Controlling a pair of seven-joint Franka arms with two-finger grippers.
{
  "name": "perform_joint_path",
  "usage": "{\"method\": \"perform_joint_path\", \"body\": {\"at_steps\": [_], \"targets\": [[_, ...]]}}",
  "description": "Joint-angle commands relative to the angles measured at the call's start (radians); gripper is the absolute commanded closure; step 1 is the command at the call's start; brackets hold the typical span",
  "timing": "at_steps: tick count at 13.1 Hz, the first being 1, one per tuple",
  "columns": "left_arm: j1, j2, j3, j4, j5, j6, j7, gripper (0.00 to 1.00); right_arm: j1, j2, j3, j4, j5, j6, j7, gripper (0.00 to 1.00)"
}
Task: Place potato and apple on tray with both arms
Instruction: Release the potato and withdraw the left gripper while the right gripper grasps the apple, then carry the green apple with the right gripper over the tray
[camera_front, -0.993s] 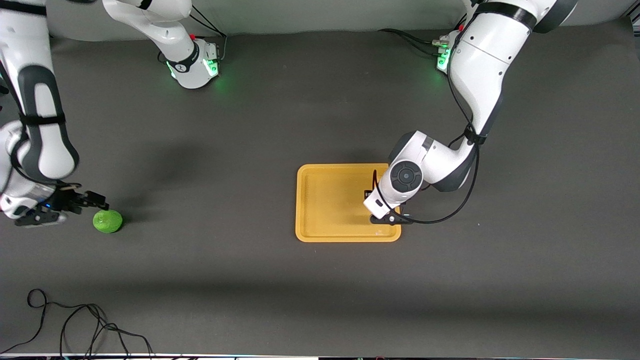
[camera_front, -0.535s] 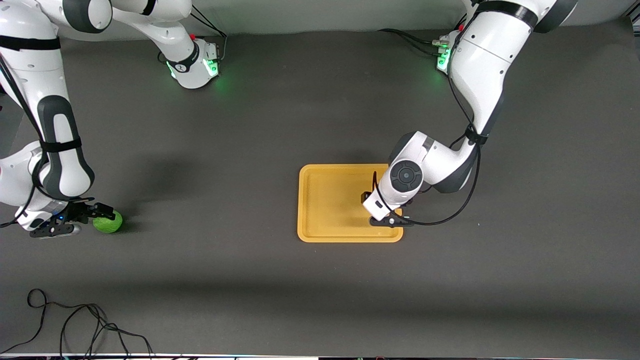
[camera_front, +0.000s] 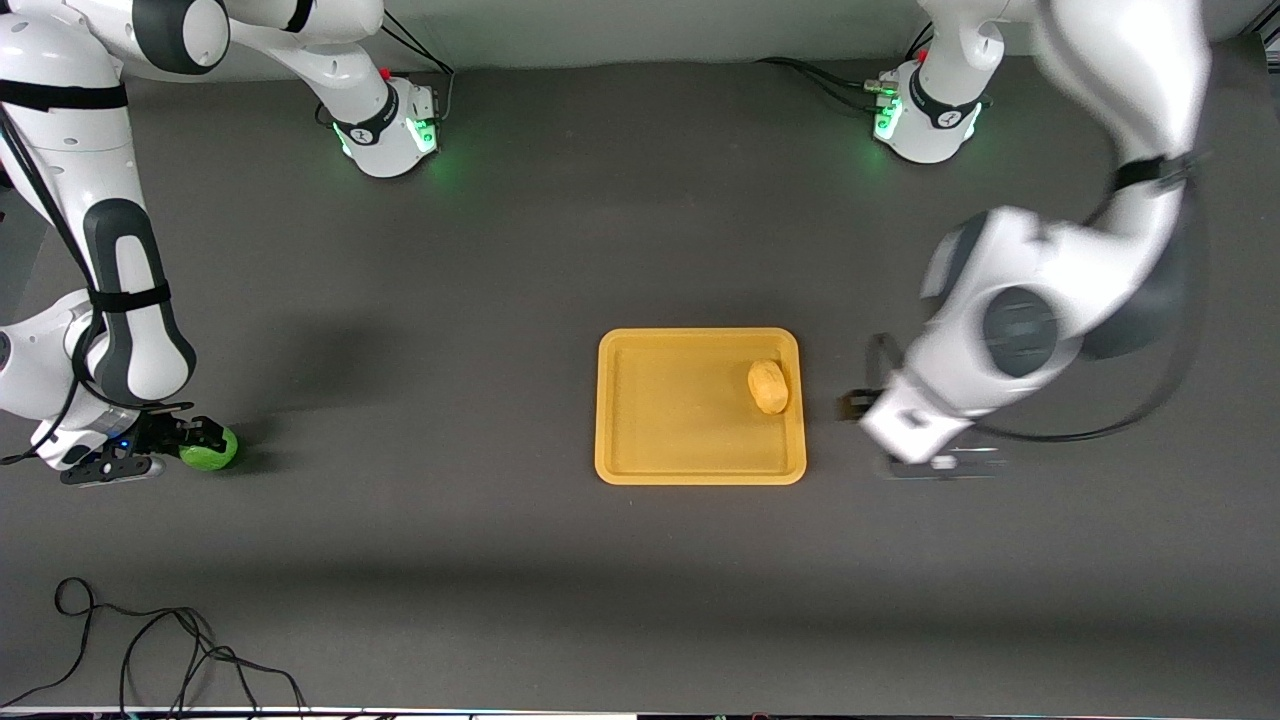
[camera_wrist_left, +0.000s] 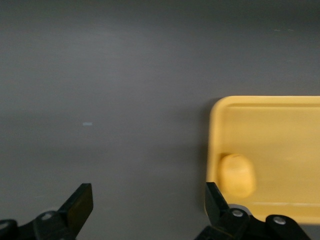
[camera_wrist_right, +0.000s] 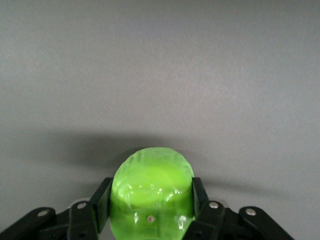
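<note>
A dark grey tabletop (camera_front: 500, 560) carries the yellow tray (camera_front: 680, 470) near its middle, the green apple (camera_front: 215, 450) at the right arm's end, and a loose black cable (camera_front: 150, 650) nearest the front camera, well apart from the tray.

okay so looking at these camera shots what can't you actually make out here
- Right hand: both fingers touch the apple, but whether it is lifted off the table is unclear; the front view has the hand covering part of it.
- Left hand: motion-blurred in the front view, beside the tray.
- Potato: its underside against the tray is hidden.
</note>
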Motion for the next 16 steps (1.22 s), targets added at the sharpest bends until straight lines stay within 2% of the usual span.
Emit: {"method": "perform_joint_path", "body": {"at_steps": [1,3,4,7,8,10,11,14,16], "targets": [[0.115,-0.080,-0.007,-0.025,0.011,-0.051,0.127,0.00,0.007,-0.066,-0.016,0.111,0.007,-0.212,-0.032,0.70],[0.220,-0.132,-0.008,-0.053,-0.005,-0.046,0.220,0.00,0.007,-0.111,-0.037,0.244,-0.103,-0.396,-0.017,0.70],[0.260,-0.179,-0.007,-0.103,-0.040,-0.032,0.306,0.00,0.007,-0.146,-0.039,0.292,-0.140,-0.468,-0.003,0.70],[0.295,-0.343,-0.002,-0.347,-0.067,0.207,0.326,0.00,0.029,-0.268,-0.031,0.369,-0.269,-0.684,0.105,0.70],[0.292,-0.351,-0.004,-0.338,-0.065,0.186,0.321,0.00,0.071,-0.313,-0.033,0.375,-0.305,-0.749,0.157,0.70],[0.295,-0.347,-0.004,-0.248,-0.059,0.029,0.345,0.00,0.169,-0.373,-0.034,0.375,-0.320,-0.838,0.317,0.70],[0.295,-0.342,-0.004,-0.217,-0.059,-0.007,0.358,0.00,0.227,-0.391,-0.033,0.375,-0.337,-0.861,0.381,0.70],[0.292,-0.377,-0.005,-0.208,-0.064,-0.060,0.365,0.00,0.449,-0.386,-0.031,0.430,-0.342,-0.865,0.639,0.70],[0.284,-0.379,-0.007,-0.205,-0.058,-0.082,0.367,0.00,0.609,-0.340,-0.028,0.483,-0.331,-0.865,0.827,0.70]]}}
